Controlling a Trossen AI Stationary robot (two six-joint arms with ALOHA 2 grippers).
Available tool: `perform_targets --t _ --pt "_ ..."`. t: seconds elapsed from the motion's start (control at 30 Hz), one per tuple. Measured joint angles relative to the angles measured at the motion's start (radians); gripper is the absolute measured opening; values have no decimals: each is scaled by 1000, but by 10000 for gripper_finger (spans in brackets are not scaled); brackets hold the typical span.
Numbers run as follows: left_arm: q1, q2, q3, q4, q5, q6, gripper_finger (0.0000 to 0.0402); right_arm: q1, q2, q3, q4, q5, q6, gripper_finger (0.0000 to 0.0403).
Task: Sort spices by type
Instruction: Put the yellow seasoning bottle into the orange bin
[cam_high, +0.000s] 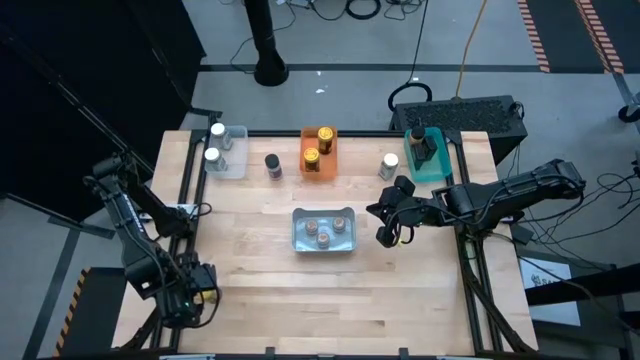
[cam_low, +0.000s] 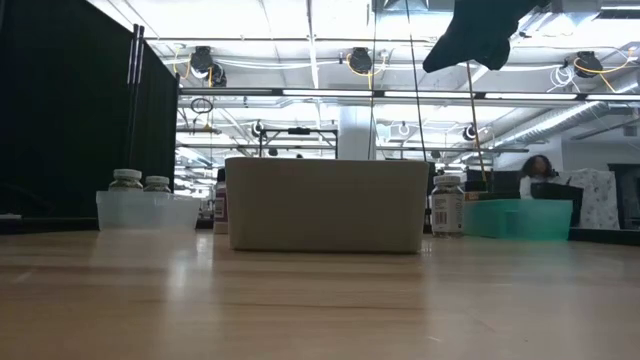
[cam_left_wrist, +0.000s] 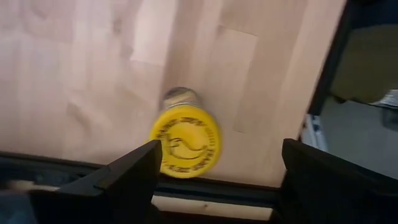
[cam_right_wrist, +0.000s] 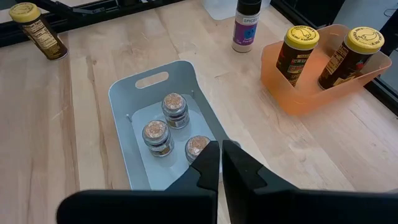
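A yellow-lidded spice jar stands upright on the table by its near left corner. My left gripper is open, at that jar; whether either finger touches it, I cannot tell. My right gripper is shut on nothing, hovering just right of the grey-blue bin, which holds three brown-lidded jars. Two yellow-lidded jars stand in the orange bin, two white-lidded ones in the clear bin, and a dark one in the teal bin.
A black-lidded jar and a white-lidded jar stand loose on the table between the bins at the far side. Bare wood lies along the near half of the table. A dark case sits beyond the far right corner.
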Motion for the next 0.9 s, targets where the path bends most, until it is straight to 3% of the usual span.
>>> perform_targets --t 0.2,0.9 --pt "5 0 0 -53 -3 1 338 0 0 0 0 0 0 0" --pt "3 3 -84 5 -5 4 338 0 0 0 0 0 -8 0"
